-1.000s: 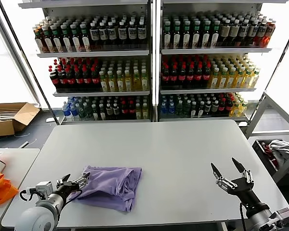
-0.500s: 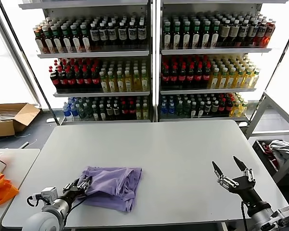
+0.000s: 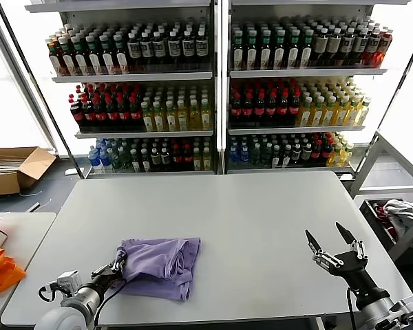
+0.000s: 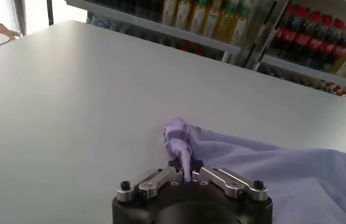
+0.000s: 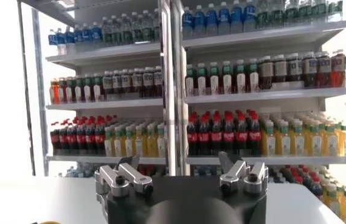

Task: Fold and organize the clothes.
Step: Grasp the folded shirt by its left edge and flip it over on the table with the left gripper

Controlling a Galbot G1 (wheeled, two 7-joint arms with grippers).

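Left tool (image 4: 186, 176) pinches T-shirt (image 3: 158, 265) corner at near-left of table (image 3: 261, 206). Right tool (image 3: 334, 242) idle, wide, near-right. Risk: grip's thin, only a fabric tip; it may slip, or the bundle may drag instead of unfolding.

Bright daylight floods through the windows (image 3: 14, 103), glaring white; soft shadows.

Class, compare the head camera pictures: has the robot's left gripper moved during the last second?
Yes. The left gripper has moved down toward the table, closing on the left corner of the lavender T-shirt.
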